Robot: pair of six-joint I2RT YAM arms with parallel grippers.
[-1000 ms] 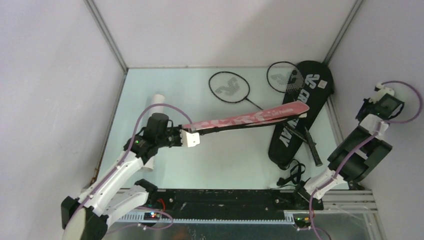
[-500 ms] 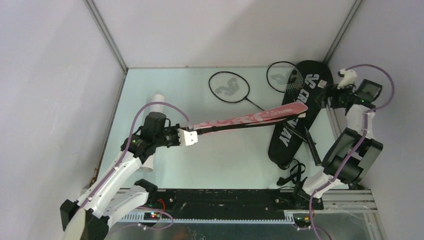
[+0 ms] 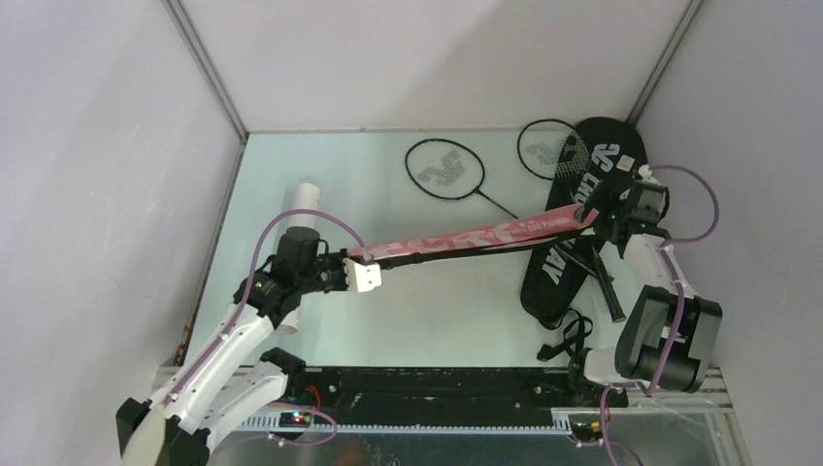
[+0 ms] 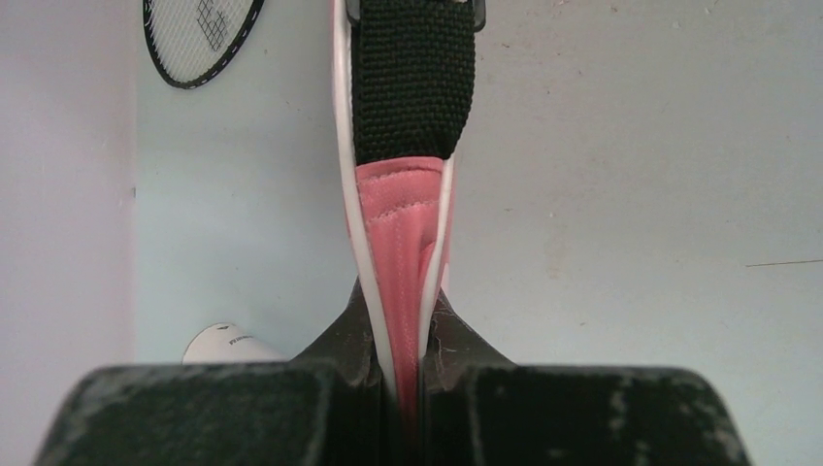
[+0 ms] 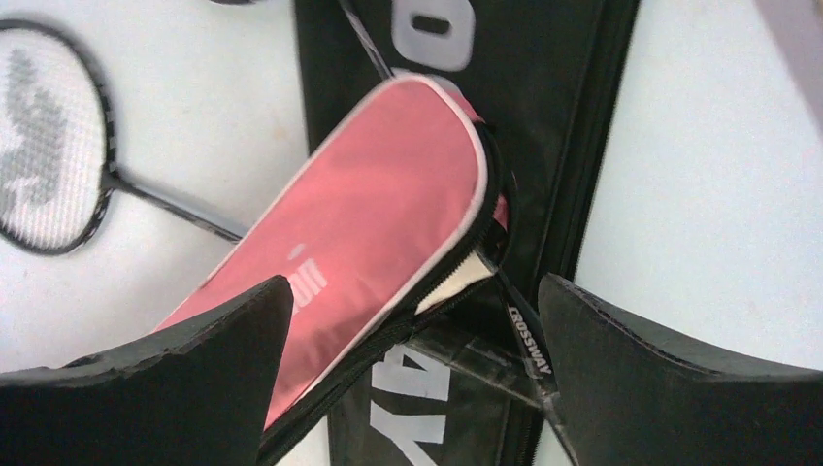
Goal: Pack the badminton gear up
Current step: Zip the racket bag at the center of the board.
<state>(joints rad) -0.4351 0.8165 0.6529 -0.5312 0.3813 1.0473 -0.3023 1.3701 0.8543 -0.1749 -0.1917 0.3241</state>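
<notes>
The pink bag [image 3: 476,236] hangs in the air as a long strip between the two arms. My left gripper [image 3: 361,276] is shut on its near end, and in the left wrist view the pink fabric [image 4: 398,223] is pinched between the jaws of that gripper [image 4: 403,303]. My right gripper [image 3: 616,219] stands open at the bag's far rounded end [image 5: 378,194], with the jaws wide on either side and not touching it. The black CROSSWAY bag [image 3: 548,277] lies under that end. One black racket [image 3: 444,170] lies on the table, and a second racket head [image 3: 551,150] rests on the black bag.
A white tube [image 3: 307,197] lies by the left wall, partly behind the left arm. Racket handles [image 3: 607,282] and a black strap [image 3: 573,335] stick out near the black bag's lower end. Walls close in the table on the left, back and right.
The right arm has swung in from the right wall to the pink bag's far end, and its jaws have gone from shut to wide open. The left gripper has shifted slightly nearer, still gripping.
</notes>
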